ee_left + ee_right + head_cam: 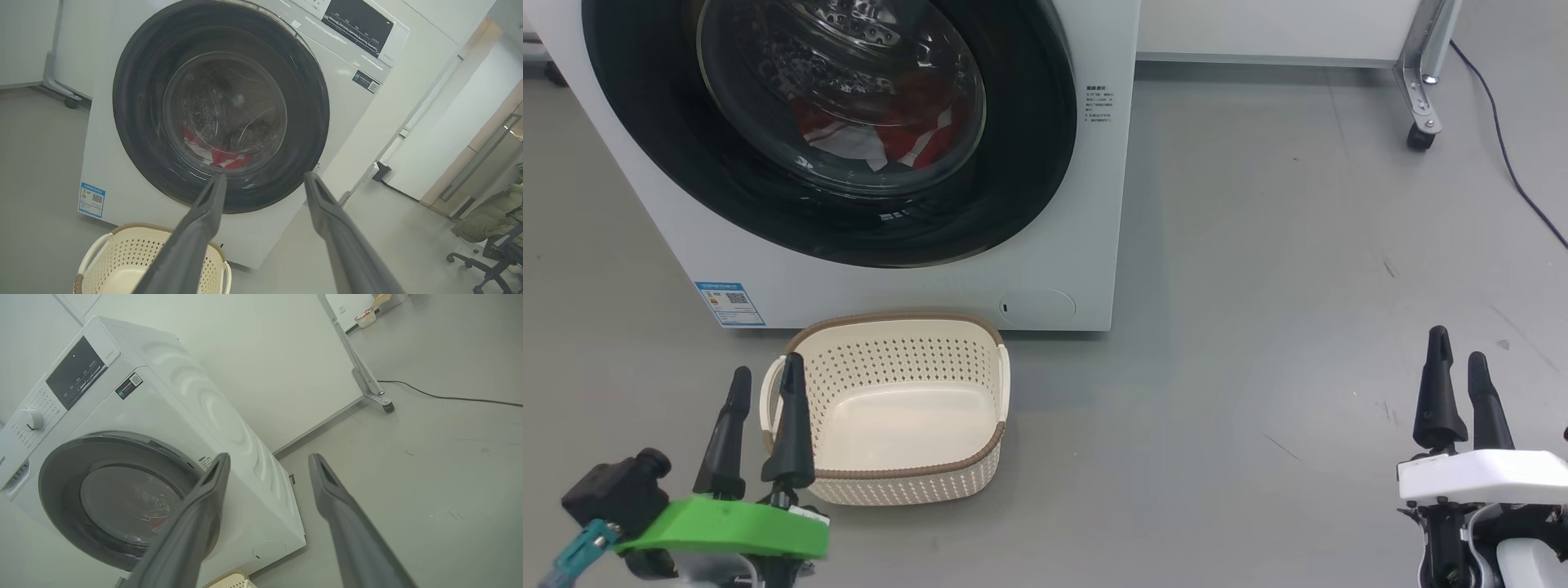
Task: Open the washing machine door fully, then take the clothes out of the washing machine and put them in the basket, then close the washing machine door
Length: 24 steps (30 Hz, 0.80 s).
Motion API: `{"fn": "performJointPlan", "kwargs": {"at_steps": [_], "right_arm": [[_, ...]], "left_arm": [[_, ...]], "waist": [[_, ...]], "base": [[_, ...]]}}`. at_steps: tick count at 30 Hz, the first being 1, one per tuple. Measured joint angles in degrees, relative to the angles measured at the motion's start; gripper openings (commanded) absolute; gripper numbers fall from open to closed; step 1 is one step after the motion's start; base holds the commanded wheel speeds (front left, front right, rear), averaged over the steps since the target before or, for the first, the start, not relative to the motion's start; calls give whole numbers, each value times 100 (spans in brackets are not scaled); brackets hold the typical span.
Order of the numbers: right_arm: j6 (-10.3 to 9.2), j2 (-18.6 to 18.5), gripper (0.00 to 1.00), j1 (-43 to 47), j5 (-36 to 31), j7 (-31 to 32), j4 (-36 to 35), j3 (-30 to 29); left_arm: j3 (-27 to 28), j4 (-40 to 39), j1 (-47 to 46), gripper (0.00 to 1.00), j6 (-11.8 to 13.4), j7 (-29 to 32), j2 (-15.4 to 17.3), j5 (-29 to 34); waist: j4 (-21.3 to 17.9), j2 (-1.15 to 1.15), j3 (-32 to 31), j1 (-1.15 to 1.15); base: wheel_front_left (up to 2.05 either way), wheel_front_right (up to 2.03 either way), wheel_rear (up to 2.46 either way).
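Your left tool (pixel 767 365) and right tool (pixel 1459 344) are spread wide, holding nothing; the clothes (pixel 923 135) sit behind the washing machine door (pixel 1029 163).

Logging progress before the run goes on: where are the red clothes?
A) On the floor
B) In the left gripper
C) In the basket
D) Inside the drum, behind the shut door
D: the clothes show red through the glass of the washing machine door, which sits shut against the washing machine.
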Motion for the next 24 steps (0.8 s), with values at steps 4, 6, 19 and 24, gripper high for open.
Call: {"fn": "performJointPlan", "kwargs": {"at_steps": [4,6,19,24], "right_arm": [[-83,-1,100,3,-414,-79,-34,109],[-100,-3,100,14,-614,-107,-31,179],[-338,-170,100,122,-2005,-240,92,638],[-398,-185,100,126,-2453,-249,140,775]], "left_arm": [[-148,-56,1,100,-3,-77,16,592],[-197,-62,2,100,-3,-94,18,894],[-532,101,105,100,160,-345,115,2565],[-695,376,220,100,255,-445,111,3033]], "waist": [[2,0,2,0],[4,0,2,0],[15,0,-22,0],[5,0,-46,0]], "base": [[0,0,0],[0,0,0],[0,0,0],[0,0,0]]}}
